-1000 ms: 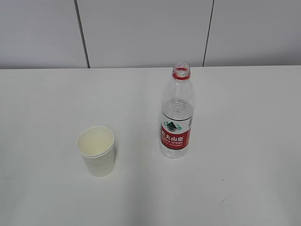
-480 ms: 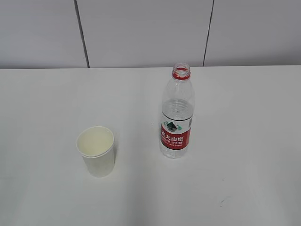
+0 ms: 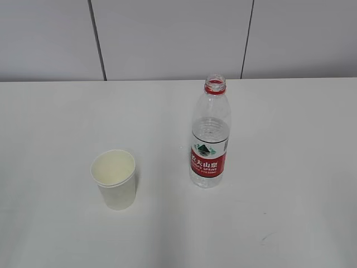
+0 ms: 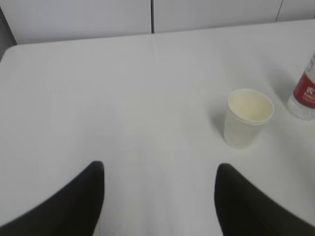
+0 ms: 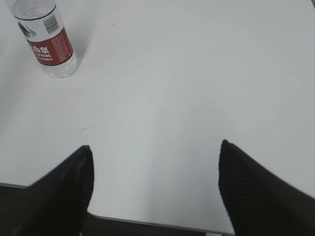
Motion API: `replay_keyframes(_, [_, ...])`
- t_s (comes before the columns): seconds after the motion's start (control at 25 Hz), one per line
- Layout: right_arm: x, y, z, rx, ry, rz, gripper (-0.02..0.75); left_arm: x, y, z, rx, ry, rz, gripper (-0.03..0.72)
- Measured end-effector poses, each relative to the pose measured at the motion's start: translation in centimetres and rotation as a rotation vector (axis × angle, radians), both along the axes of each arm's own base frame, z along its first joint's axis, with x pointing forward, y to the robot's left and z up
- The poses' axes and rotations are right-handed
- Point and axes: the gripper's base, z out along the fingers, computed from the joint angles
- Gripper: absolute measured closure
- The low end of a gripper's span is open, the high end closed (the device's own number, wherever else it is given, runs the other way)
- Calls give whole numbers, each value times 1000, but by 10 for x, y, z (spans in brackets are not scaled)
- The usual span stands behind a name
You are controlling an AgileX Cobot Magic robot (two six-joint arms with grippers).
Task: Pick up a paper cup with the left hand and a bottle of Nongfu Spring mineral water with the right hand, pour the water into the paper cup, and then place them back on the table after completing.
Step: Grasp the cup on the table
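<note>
A white paper cup (image 3: pixel 114 186) stands upright and empty on the white table (image 3: pixel 56 123), left of centre. A clear uncapped bottle (image 3: pixel 209 134) with a red label stands upright to its right, partly filled with water. Neither arm shows in the exterior view. In the left wrist view my left gripper (image 4: pixel 160 169) is open and empty over bare table, with the cup (image 4: pixel 247 118) ahead to the right and the bottle's base (image 4: pixel 305 93) at the right edge. In the right wrist view my right gripper (image 5: pixel 155 150) is open and empty near the table's front edge, the bottle (image 5: pixel 47 37) far ahead to the left.
A grey panelled wall (image 3: pixel 167 39) runs behind the table. The table's near edge (image 5: pixel 147 222) shows under my right gripper, with dark floor below. A small dark mark (image 3: pixel 266 238) lies on the table at the front right.
</note>
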Motion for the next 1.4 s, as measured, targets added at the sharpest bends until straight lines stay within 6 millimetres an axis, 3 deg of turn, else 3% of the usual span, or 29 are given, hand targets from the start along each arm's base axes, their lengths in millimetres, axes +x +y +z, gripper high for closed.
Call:
replay_keyframes(0.24, [4,-1,11,-27,-123,3,150,8,0,15,-15,-203,12,246])
replay_keyframes(0.36, [11,-2,15,-27,-230,-8,151,18,1,10,-21,-256,18,246])
replay_keyframes(0.48, [23,-3,10,-22,-278,-19,151,28,1,-2,-29,-293,24,246])
replay_keyframes(0.68, [46,-6,-9,-32,-312,-35,151,38,1,-3,-42,-418,35,246])
replay_keyframes(0.76, [54,-8,-17,-42,-316,-40,151,43,1,-5,-43,-433,38,246])
replay_keyframes(1.08, [72,-11,-11,-52,-382,-65,150,69,2,-5,-27,-371,48,246])
replay_keyframes(1.4, [90,-15,-21,-54,-430,-97,151,99,2,-11,3,-369,55,246])
